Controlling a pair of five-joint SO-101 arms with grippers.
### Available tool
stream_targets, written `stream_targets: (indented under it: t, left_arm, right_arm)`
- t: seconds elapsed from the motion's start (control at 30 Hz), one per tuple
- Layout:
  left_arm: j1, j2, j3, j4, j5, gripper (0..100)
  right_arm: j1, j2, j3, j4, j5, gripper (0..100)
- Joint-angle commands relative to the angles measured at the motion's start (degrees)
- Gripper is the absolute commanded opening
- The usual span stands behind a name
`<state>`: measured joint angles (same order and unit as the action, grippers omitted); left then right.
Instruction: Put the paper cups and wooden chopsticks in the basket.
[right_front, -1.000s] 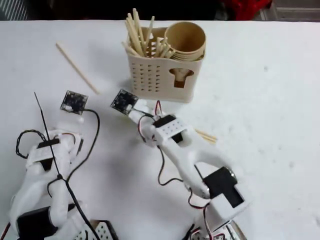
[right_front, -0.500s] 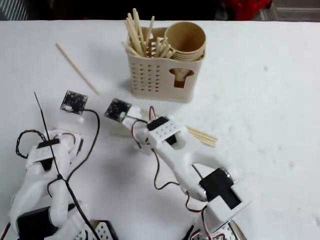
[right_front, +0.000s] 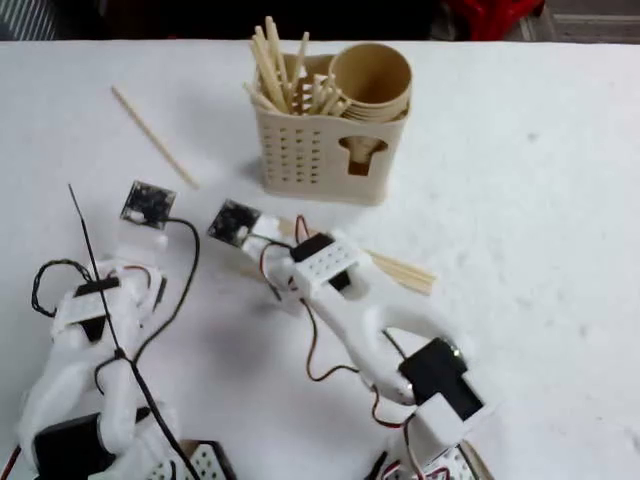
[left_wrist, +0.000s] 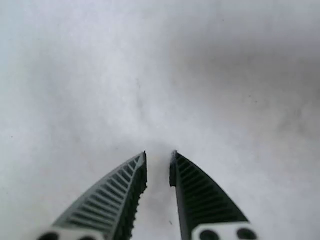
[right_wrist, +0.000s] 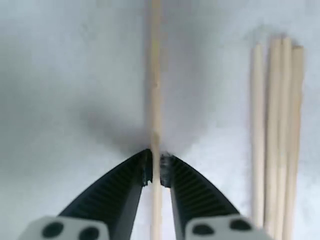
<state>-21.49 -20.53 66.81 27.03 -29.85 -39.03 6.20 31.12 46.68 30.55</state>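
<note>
The white table (right_front: 520, 200) is carrying everything, and the perforated beige basket (right_front: 325, 160) is standing near its far edge, well beyond both arms. The right arm (right_front: 370, 320) is stretching from the near edge toward the basket's front, while the left arm (right_front: 90, 350) is sitting folded at the near left corner. Inside the basket, the stacked paper cups (right_front: 372, 78) are filling one side and a sheaf of wooden chopsticks (right_front: 275, 65) is leaning upright in the other. A bundle of four chopsticks (right_wrist: 277, 125) is lying flat on the table just beside the right gripper (right_wrist: 156, 170), apart from it and running parallel to the single chopstick (right_wrist: 156, 75) that the gripper is pinching; its jaws are clamping that stick near the tips, and the stick is extending straight ahead over the table. In the high view the wrist is covering these jaws. The left gripper (left_wrist: 158, 167) is hovering over bare table, jaws drawn nearly together with a thin gap, grasping nothing. One loose chopstick (right_front: 152, 135) is lying diagonally at the far left, well apart from both grippers.
</note>
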Motion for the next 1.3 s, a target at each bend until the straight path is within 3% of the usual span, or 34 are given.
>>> stream_targets:
  t: [0.0, 0.23, 0.47, 0.9, 1.1, 1.27]
  left_arm:
    - [0.92, -1.8, 0.09, -0.88, -0.62, 10]
    - [0.92, -1.8, 0.09, -0.88, -0.62, 10]
    - [0.92, -1.8, 0.09, -0.88, -0.62, 10]
    - [0.92, -1.8, 0.09, -0.88, -0.62, 10]
    - [0.92, -1.8, 0.09, -0.88, -0.62, 10]
    - [0.92, -1.8, 0.09, -0.88, -0.62, 10]
  right_arm:
    - [1.45, -11.65, -0.7, 4.62, -5.1, 1.8]
    - [6.9, -35.38, -1.93, 5.85, -10.81, 1.8]
    - [6.73, -49.1, -16.53, 2.15, -11.69, 1.7]
    - [8.13, -19.82, -35.25, -36.0, -11.43, 2.1]
    - [10.24, -6.64, -45.27, -37.32, -12.66, 2.2]
    - [10.59, -5.41, -45.27, -37.32, -23.12, 5.9]
